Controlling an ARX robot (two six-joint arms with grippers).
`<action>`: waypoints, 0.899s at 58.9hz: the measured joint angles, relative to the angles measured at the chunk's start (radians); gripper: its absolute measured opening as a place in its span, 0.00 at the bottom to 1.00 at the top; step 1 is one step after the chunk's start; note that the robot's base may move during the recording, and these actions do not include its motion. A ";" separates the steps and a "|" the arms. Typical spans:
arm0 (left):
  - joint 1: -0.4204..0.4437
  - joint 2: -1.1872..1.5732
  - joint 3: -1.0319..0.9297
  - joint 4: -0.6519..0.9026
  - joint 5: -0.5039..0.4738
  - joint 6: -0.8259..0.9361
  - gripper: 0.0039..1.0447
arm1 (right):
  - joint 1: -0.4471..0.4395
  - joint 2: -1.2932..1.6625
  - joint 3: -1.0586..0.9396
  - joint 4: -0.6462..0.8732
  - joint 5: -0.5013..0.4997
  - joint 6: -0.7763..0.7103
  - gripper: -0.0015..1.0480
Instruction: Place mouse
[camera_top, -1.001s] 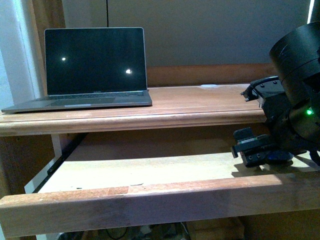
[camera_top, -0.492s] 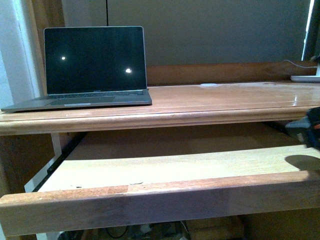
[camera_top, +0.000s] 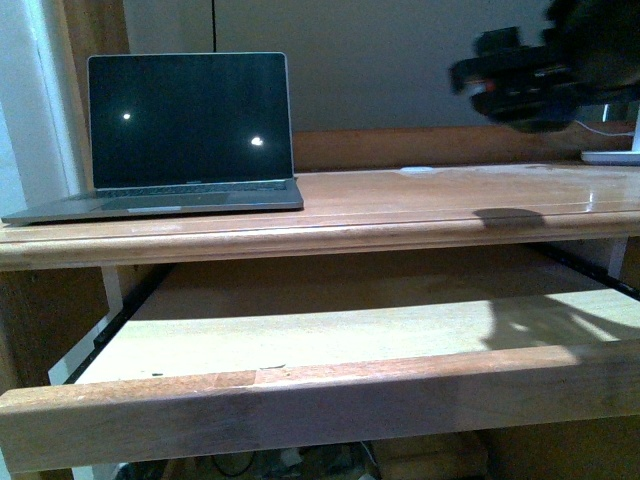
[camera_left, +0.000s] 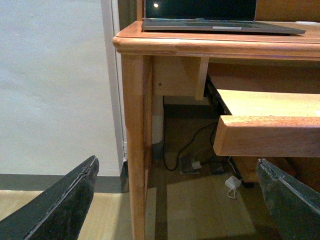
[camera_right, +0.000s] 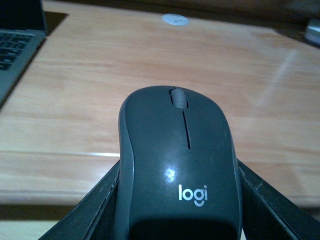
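The mouse (camera_right: 177, 160), dark grey with a scroll wheel and a white "logi" mark, fills the right wrist view, and my right gripper (camera_right: 177, 212) is shut on its sides. It hangs above the wooden desk top (camera_right: 100, 100). From the front, the right gripper (camera_top: 515, 85) is a blurred dark mass in the air over the right part of the desk top (camera_top: 420, 200); the mouse cannot be made out there. My left gripper (camera_left: 180, 200) is open and holds nothing, low beside the desk's front leg (camera_left: 136, 150). It does not show in the front view.
An open laptop (camera_top: 190, 130) with a dark screen stands on the desk's left part; its corner (camera_right: 17, 40) shows in the right wrist view. A pull-out shelf (camera_top: 330, 340) juts out below. A white object (camera_top: 612, 155) lies far right. Cables (camera_left: 200, 160) lie on the floor.
The right arm has risen from beside the pull-out shelf at the lower right, past the frame's right edge, to above the desk top at the upper right.
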 joint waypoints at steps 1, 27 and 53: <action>0.000 0.000 0.000 0.000 0.000 0.000 0.93 | 0.017 0.029 0.033 -0.011 0.011 0.008 0.53; 0.000 0.000 0.000 0.000 0.000 0.000 0.93 | 0.122 0.593 0.651 -0.188 0.249 0.103 0.53; 0.000 0.000 0.000 0.000 0.000 0.000 0.93 | 0.101 0.526 0.486 0.029 0.143 0.187 0.93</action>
